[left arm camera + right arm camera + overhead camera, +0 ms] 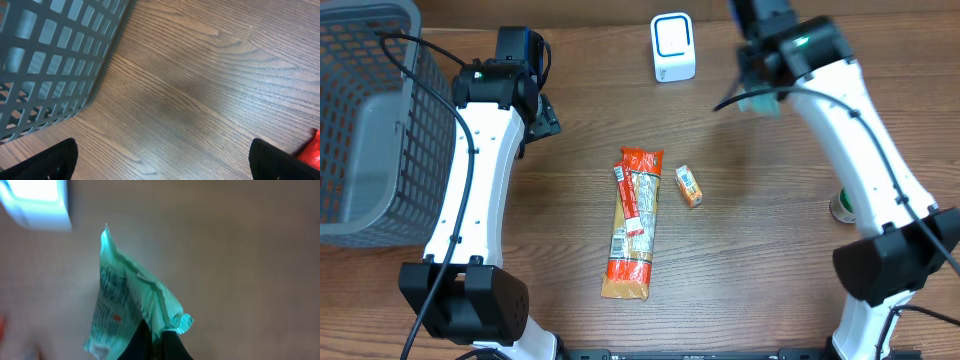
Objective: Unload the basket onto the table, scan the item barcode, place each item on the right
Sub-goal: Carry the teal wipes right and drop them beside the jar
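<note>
1. Right jaws are clamped together on the green packet (pixel 131 305). They pinch it at its crimped end, and the rest of it sticks out past the fingers (pixel 172 347).
2. From overhead, the packet is under the right arm (pixel 860 150) at the far side of the bench (pixel 770 260), near the white barcode scanner (pixel 673 47) and to its right, not touching it.
3. In the right wrist view the scanner is a bright blur in the top left corner. There is dark print on the packet, but it's too blurred for me to read or pick out a barcode.
4. Left jaws are wide apart with nothing between them. Both fingertips (pixel 52 160) sit at the bottom corners of the wrist view over bare wood.
5. The left arm (pixel 485 150) is parked beside the grey mesh basket (pixel 360 130).
6. A long orange snack pack (pixel 633 225) lies flat mid-bench, and a small orange box (pixel 689 186) is just beside it on the right, apart from it.
7. A small round item (pixel 841 206) is half hidden by the right arm, so I can't tell what it is.
</note>
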